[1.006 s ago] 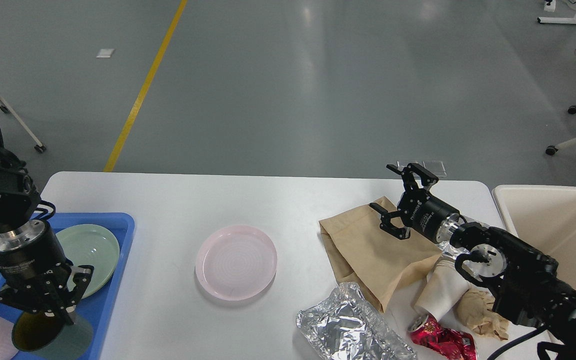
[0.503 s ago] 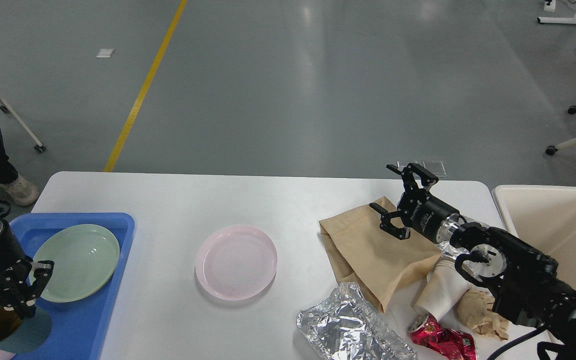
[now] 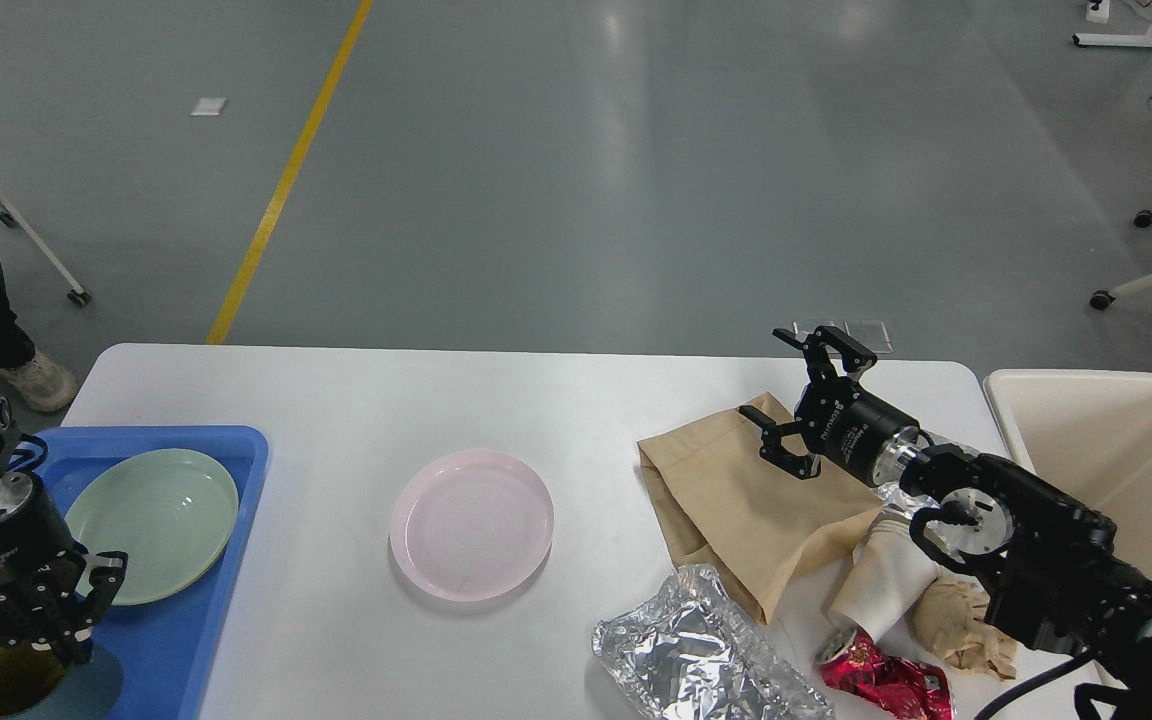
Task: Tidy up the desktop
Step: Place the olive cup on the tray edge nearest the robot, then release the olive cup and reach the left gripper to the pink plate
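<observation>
Right gripper (image 3: 799, 400) agape, raised

The surface (image 3: 356, 400) lies bare along its far edge and through the wide stretch between the blue tray (image 3: 226, 560) and the pink plate (image 3: 472, 523), so a hand could pass there freely. On the right, the way is crowded: a tan paper bag (image 3: 736, 500), crumpled foil (image 3: 696, 650), a white cup (image 3: 881, 585), a crushed red can (image 3: 881, 680) and wadded brown paper (image 3: 956, 620) sit close together. The right hand (image 3: 804, 405) hangs open over the bag's far end.
</observation>
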`<state>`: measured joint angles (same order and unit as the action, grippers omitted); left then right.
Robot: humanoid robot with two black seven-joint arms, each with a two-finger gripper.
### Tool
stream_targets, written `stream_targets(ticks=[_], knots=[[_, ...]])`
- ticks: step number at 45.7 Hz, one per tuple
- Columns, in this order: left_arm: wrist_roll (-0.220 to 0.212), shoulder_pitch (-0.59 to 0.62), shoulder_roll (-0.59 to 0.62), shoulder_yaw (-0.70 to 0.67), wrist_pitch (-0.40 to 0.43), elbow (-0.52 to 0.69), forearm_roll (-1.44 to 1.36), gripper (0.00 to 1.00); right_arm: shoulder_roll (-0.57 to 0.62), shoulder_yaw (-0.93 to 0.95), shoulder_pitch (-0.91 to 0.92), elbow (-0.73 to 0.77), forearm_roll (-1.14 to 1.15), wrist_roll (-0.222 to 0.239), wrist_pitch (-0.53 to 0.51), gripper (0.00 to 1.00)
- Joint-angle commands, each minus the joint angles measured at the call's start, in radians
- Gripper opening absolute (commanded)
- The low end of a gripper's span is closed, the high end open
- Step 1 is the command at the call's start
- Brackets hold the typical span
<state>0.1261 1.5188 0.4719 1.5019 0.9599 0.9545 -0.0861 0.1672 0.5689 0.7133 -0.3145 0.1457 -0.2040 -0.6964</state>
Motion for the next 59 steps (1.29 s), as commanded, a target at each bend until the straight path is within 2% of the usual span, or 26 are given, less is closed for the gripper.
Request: stream_targets(ticks=[1,11,14,17,21,29,32,36,38,51,59], knots=[[-0.002,-0.074,-0.001,-0.031,-0.02,-0.048,-0.001,0.0,0.0,0.0,0.0,0.0,0.0,0.0,0.0,1.0],[0.0,-0.121,0.001,-0.058,-0.038,-0.08,-0.001,0.0,0.0,0.0,0.0,0.0,0.0,0.0,0.0,1.0],[0.001,-0.121,0.001,-0.058,-0.046,-0.08,-0.001,0.04,0.0,0.0,0.0,0.0,0.0,0.0,0.0,1.0],[0.01,-0.12,0.002,-0.058,-0.047,-0.08,0.0,0.14,0.0,0.0,0.0,0.0,0.0,0.0,0.0,1.0],[0.015,-0.118,0.002,-0.058,-0.053,-0.08,0.006,0.38,0.0,0.0,0.0,0.0,0.0,0.0,0.0,1.0],[0.004,-0.121,0.001,-0.054,-0.067,-0.079,0.006,0.64,0.0,0.0,0.0,0.0,0.0,0.0,0.0,1.0],[0.004,-0.115,0.001,-0.051,-0.058,-0.077,0.005,0.72,0.0,0.0,0.0,0.0,0.0,0.0,0.0,1.0],[0.006,-0.102,0.005,-0.045,-0.047,-0.06,0.002,0.87,0.0,0.0,0.0,0.0,0.0,0.0,0.0,1.0],[0.006,-0.074,0.008,-0.035,-0.014,-0.045,0.002,0.94,0.0,0.0,0.0,0.0,0.0,0.0,0.0,1.0],[0.015,0.231,0.008,-0.015,0.0,-0.034,0.012,0.96,0.0,0.0,0.0,0.0,0.0,0.0,0.0,1.0],[0.015,0.262,-0.022,-0.074,0.0,-0.042,0.066,0.96,0.0,0.0,0.0,0.0,0.0,0.0,0.0,1.0]])
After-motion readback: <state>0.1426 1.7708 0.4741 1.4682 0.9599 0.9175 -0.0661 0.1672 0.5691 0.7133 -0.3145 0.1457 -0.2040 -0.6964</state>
